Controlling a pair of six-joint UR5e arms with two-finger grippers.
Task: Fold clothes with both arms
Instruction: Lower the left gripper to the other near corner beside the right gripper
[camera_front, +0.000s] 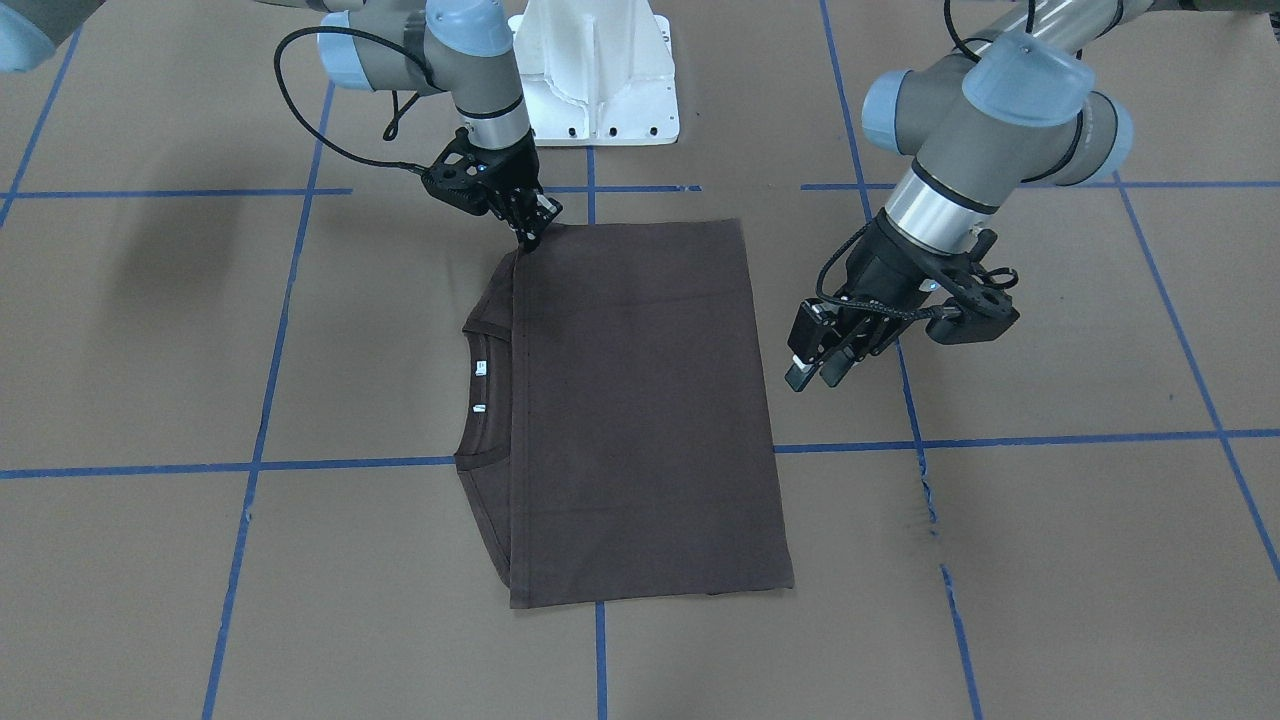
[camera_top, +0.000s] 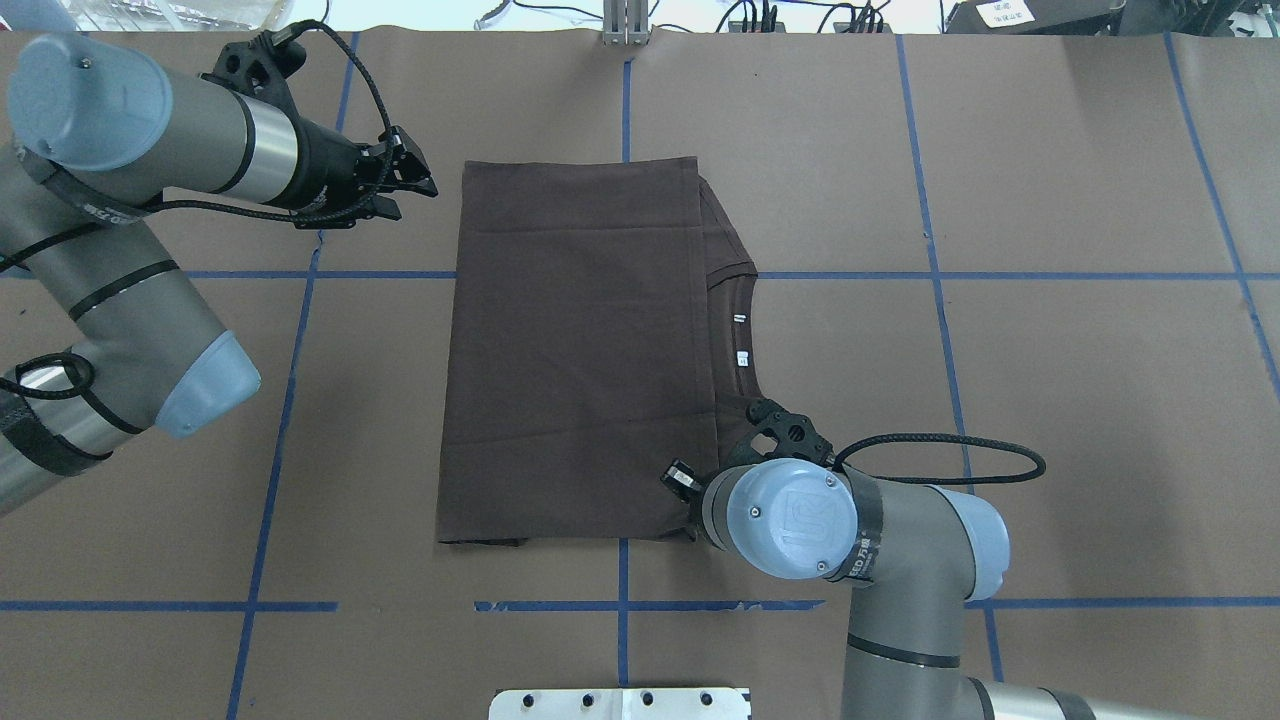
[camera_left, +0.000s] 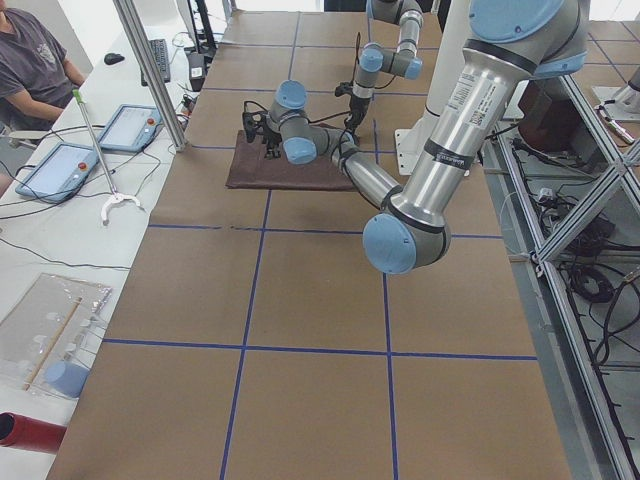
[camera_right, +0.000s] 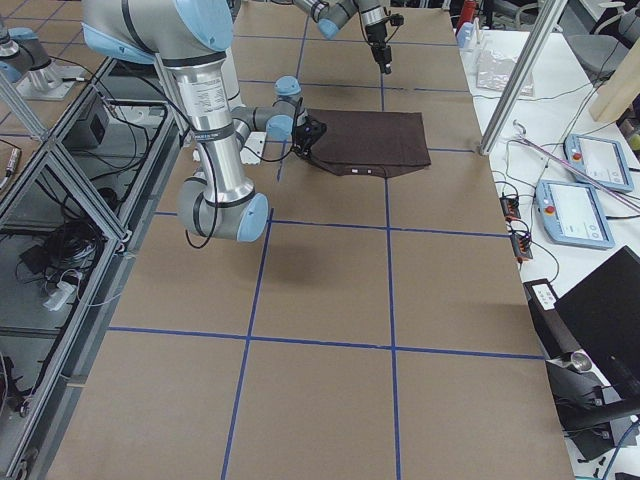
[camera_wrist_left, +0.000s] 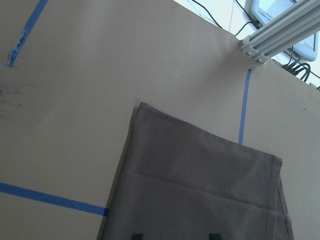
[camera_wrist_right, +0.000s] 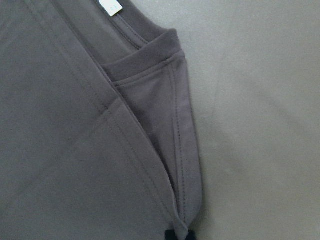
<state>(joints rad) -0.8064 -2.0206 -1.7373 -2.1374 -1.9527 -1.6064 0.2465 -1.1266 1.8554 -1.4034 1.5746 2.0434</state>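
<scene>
The dark grey-brown T-shirt (camera_front: 640, 400) lies flat on the brown table, folded into a rectangle. Its ribbed collar and white neck tags (camera_front: 480, 368) show along one side. It also shows in the overhead view (camera_top: 580, 350). My right gripper (camera_front: 527, 240) is shut on the shirt's near corner beside the collar; the right wrist view shows the fingertips (camera_wrist_right: 176, 235) pinching the edge. In the overhead view its wrist hides it. My left gripper (camera_front: 815, 372) is open and empty. It hovers off the shirt's opposite side, also in the overhead view (camera_top: 415, 195).
The white base pedestal (camera_front: 597, 75) stands at the robot's edge of the table. Blue tape lines (camera_front: 255, 450) cross the brown surface. An operator (camera_left: 35, 60), tablets (camera_left: 60, 170) and an aluminium post (camera_left: 150, 70) line the far side.
</scene>
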